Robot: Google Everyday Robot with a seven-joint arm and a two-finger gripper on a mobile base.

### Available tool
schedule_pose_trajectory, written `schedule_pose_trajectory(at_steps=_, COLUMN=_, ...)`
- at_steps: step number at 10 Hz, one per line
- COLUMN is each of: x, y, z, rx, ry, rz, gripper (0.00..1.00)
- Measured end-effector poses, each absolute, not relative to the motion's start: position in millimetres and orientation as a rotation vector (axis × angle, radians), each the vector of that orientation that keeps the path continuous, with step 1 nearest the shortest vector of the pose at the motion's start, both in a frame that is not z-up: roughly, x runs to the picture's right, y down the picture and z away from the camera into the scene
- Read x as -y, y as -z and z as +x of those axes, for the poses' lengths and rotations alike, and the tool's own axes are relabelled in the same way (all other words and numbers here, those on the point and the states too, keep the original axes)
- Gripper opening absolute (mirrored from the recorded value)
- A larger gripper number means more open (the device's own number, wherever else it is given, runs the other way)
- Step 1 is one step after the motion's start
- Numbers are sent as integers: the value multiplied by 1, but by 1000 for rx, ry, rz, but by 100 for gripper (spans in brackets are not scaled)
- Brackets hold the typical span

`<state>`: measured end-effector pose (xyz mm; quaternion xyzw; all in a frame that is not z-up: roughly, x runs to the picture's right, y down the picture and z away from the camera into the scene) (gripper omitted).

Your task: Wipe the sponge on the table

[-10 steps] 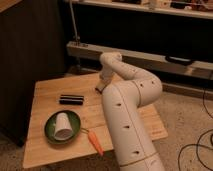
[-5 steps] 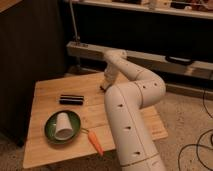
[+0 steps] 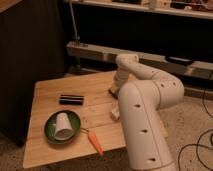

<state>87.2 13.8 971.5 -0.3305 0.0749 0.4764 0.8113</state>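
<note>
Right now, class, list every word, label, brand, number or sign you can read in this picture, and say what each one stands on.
None can be read.
Black bar: no marking shows.
White cup on the green plate: plain.
Robot arm and its gripper, down at the table near its far side: no label shows.
Items on the top shelf: too blurred to read.

Closed tool (image 3: pixel 114 91) low over table (image 3: pixel 47 97)

Tool (image 3: pixel 114 91): moved rightward in view, now low over the far part of the tabletop (image 3: pixel 50 92).
Arm (image 3: pixel 150 85): swung right with it.
</note>
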Motion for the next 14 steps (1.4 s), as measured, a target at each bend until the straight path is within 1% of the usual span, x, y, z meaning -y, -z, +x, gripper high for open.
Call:
schedule_pose_trajectory(at_steps=4, x=-72, y=-929, z=79, rx=-154, ry=-981, rz=-734, gripper=47)
schedule_pose_trajectory(at_steps=5, x=-80, y=-916, z=75, rx=-142, ry=-974, rz=-739, gripper=47)
schedule_pose_trajectory(at_steps=8, x=-91, y=-885, z=59, rx=-109, ry=-940, rz=-734, gripper=47)
schedule_pose_trajectory(at_steps=11, x=-105, y=-860, z=23, rx=-70, ry=-871, rz=-731, gripper=47)
schedule_pose_trajectory(at_steps=14, x=-120, y=-852, z=-16, rx=-43, ry=-813, rz=-740, gripper=47)
